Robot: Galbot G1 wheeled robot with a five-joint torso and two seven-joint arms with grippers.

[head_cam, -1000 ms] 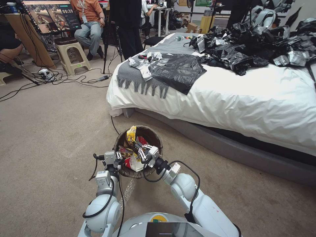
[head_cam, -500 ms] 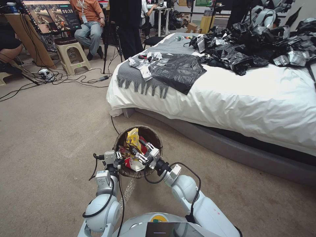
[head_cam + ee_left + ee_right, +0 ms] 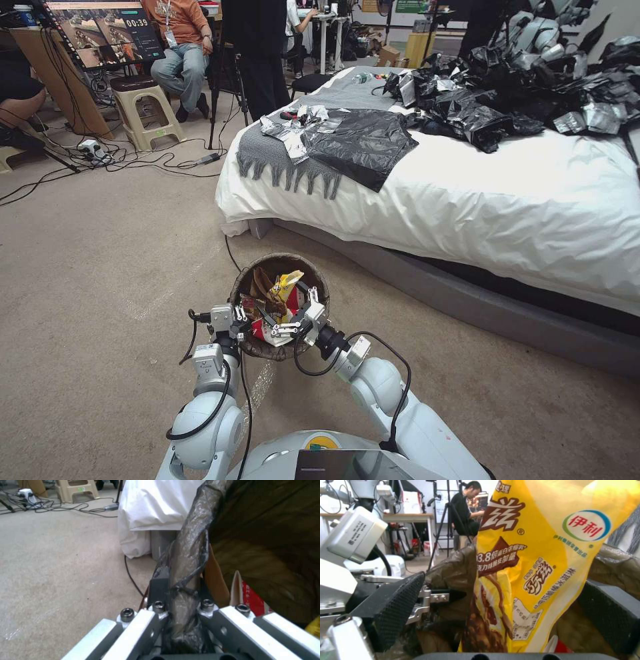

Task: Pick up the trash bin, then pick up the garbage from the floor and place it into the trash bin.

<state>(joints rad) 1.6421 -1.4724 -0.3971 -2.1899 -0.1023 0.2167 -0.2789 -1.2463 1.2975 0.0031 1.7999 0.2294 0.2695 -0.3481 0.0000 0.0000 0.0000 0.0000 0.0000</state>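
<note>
The trash bin [image 3: 277, 263], a round bucket lined with a dark brown bag, hangs just above the carpet in front of me. My left gripper [image 3: 238, 328] is shut on its near rim; in the left wrist view the fingers [image 3: 158, 590] pinch the bag-covered rim [image 3: 190, 555]. My right gripper [image 3: 288, 319] is open over the bin's mouth. A yellow snack wrapper [image 3: 289, 283] of the garbage leans inside the bin. In the right wrist view it [image 3: 533, 562] stands loose between the wide-apart pads [image 3: 391, 605]. Red wrappers [image 3: 261, 331] and brown paper [image 3: 261, 285] lie in the bin too.
A bed with a white cover [image 3: 507, 200] stands to the right, its grey base [image 3: 433, 283] close behind the bin. Black plastic bags [image 3: 520, 93] are heaped on it. A black cable [image 3: 230, 253] runs along the floor by the bin. Open carpet [image 3: 100, 267] stretches left.
The right gripper has drawn back toward me over the bin and opened. The yellow wrapper it held has dropped from its fingers and now leans inside the bin.
</note>
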